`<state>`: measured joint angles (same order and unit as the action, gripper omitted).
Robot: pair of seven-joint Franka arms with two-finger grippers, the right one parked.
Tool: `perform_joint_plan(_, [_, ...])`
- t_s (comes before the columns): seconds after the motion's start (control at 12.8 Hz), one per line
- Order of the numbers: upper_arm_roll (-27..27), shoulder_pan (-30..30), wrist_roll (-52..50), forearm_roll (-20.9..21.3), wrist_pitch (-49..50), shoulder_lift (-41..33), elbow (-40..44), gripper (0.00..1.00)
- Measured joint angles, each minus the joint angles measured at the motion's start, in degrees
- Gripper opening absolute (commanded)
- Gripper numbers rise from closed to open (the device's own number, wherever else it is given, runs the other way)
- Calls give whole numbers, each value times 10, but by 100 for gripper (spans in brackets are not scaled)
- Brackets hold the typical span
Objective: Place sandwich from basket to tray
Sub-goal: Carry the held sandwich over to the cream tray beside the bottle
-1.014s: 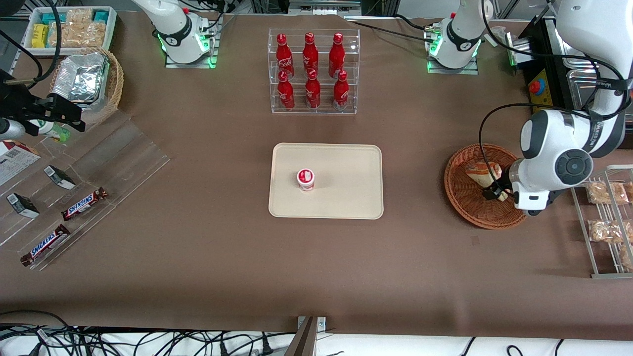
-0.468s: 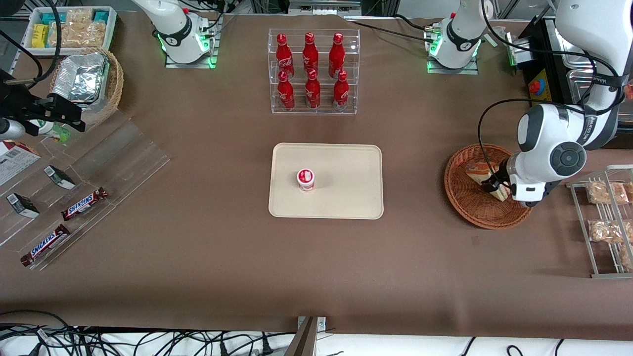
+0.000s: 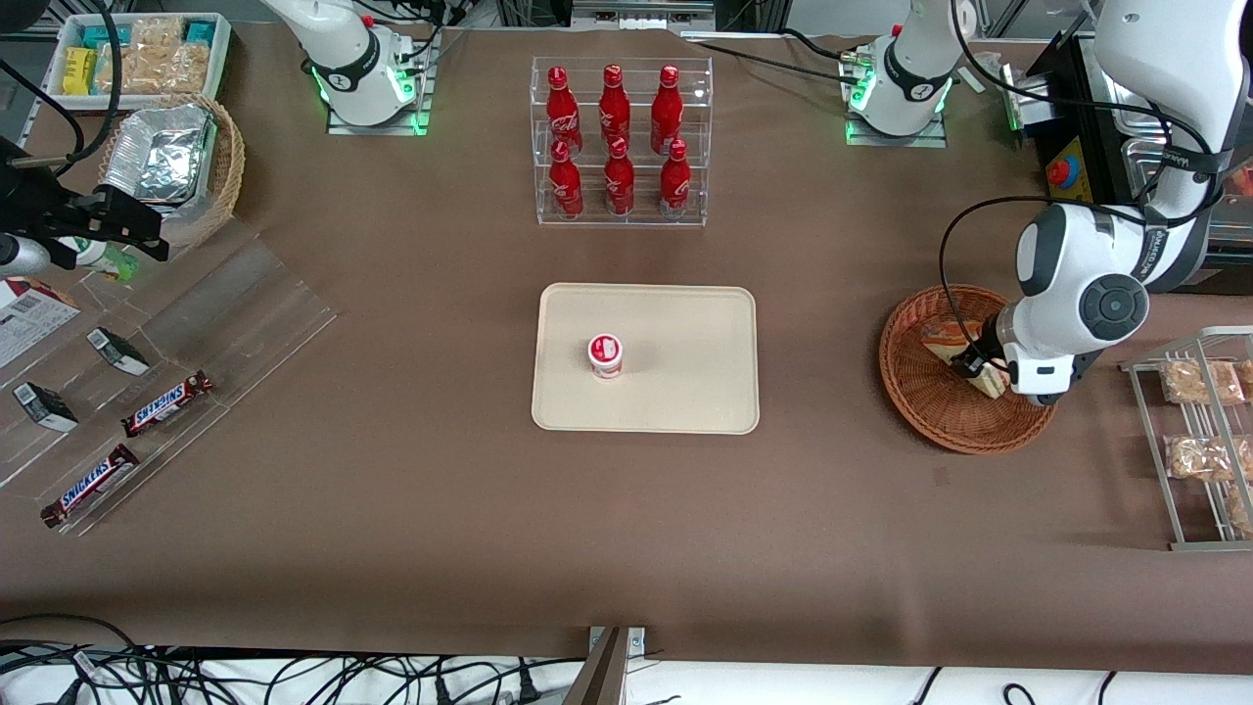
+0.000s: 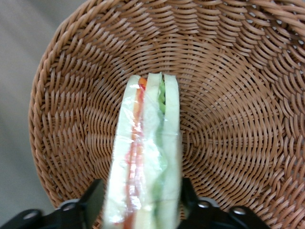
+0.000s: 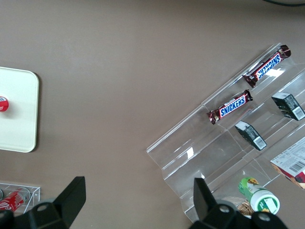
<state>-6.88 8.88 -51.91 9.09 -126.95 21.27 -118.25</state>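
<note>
Closing on one sandwich point(image 4: 147, 157): pincer point(image 4: 143, 202).

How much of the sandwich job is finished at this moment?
Done: the end effector has reached the sandwich. In hand: the gripper is closing on the sandwich, still in the basket. Left: carry it to the tray, which holds only a small red-lidded cup, and release it.

White arm point(image 3: 1082, 294), black fingers point(image 4: 90, 202).
</note>
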Motion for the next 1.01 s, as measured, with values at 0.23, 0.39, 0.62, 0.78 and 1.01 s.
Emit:
perform_joint_plan(0.23, [0, 0, -6, 0, -1, -1, 0, 37])
perform_joint_plan(0.39, [-1, 0, -6, 0, -1, -5, 1, 37])
perform_joint_plan(0.62, [-16, -3, 21, 0, 74, -14, 43, 37])
perform_joint_plan(0.78, [-40, -5, 58, 0, 163, -22, 103, 38])
perform_joint_plan(1.01, [-84, -7, 120, 0, 251, -27, 180, 39])
